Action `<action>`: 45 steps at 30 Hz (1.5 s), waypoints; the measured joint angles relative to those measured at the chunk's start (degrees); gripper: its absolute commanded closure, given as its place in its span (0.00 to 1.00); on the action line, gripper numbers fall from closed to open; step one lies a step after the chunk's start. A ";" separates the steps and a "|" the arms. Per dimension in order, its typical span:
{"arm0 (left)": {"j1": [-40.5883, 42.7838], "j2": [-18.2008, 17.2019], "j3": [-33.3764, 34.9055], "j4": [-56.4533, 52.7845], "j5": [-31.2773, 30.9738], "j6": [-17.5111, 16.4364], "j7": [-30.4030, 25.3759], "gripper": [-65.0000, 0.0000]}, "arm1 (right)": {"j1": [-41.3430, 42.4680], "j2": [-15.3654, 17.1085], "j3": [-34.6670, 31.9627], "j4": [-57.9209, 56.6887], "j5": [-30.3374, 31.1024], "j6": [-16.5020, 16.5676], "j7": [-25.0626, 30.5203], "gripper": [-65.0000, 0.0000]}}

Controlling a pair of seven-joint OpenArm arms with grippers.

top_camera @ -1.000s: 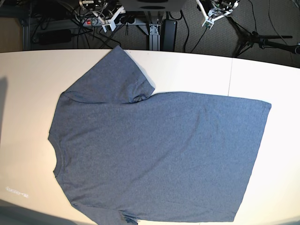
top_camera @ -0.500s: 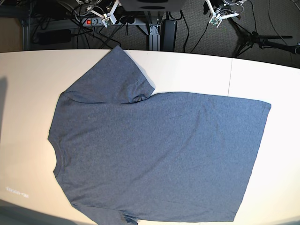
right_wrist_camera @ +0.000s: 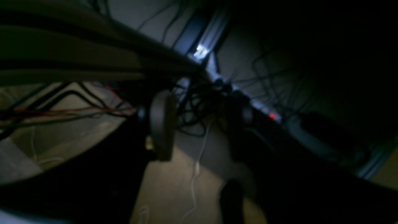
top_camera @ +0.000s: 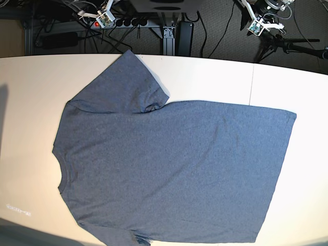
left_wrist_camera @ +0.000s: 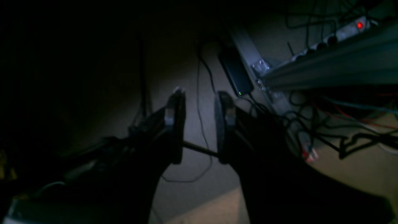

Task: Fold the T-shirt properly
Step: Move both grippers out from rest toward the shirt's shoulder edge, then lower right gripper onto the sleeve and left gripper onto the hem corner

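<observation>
state: T-shirt (top_camera: 169, 169) lies flat on table (top_camera: 31, 102), unfolded | left gripper (left_wrist_camera: 199, 124) parted, empty | right gripper (right_wrist_camera: 199, 124) parted, empty | risk: sleeve at 11 o'clock could be bunched if grasped carelessly

It looked like a robotics lab: behind the white worktop (top_camera: 215, 77) lay tangled cables (top_camera: 215, 36), a power strip (top_camera: 130, 22), aluminium framing (top_camera: 168, 32) and a tripod (top_camera: 287, 45) on grey carpet.
</observation>
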 measured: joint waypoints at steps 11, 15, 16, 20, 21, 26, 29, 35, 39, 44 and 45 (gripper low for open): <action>5.33 -4.92 -5.86 17.99 3.80 0.31 2.29 0.70 | -3.17 10.12 0.00 21.38 -1.27 0.11 -4.39 0.58; 5.38 -8.20 -5.84 22.75 6.10 4.46 2.56 0.70 | -2.03 13.42 -0.02 25.35 -4.39 0.11 -4.74 0.58; 5.35 -9.01 -5.84 23.47 6.34 5.95 2.54 0.70 | -1.22 14.23 -0.04 25.79 -4.55 0.13 -4.76 0.58; 5.40 -11.39 -5.84 24.20 6.29 7.72 2.58 0.70 | 3.78 17.64 -0.31 26.08 -5.64 0.13 -4.70 0.53; 5.46 -11.69 -5.84 24.20 6.32 7.72 2.58 0.70 | 5.44 18.86 -0.90 26.08 -6.43 0.13 -4.76 0.46; 5.35 -12.94 -5.84 24.20 6.29 7.76 2.58 0.70 | 14.34 25.66 -7.72 26.08 -9.42 0.44 -4.76 0.35; 5.35 -13.84 -5.81 24.20 6.32 7.74 2.58 0.70 | 19.19 28.41 -13.07 25.75 -10.58 0.61 -4.39 0.35; 5.33 -17.22 -5.79 24.22 7.23 7.76 2.58 0.70 | 28.59 32.65 -22.84 19.47 -12.07 1.20 -4.42 0.35; 5.33 -19.58 -5.79 24.22 7.58 7.78 2.56 0.70 | 32.33 35.04 -28.04 17.68 -13.35 1.18 -3.52 0.35; 4.02 -20.85 -5.79 24.22 7.69 7.80 2.64 0.70 | 33.83 36.48 -29.81 17.68 -13.42 1.18 -3.65 0.35; 3.72 -20.83 -5.79 24.24 7.69 7.80 2.84 0.70 | 33.83 36.65 -29.83 17.68 -13.40 1.18 -3.69 0.35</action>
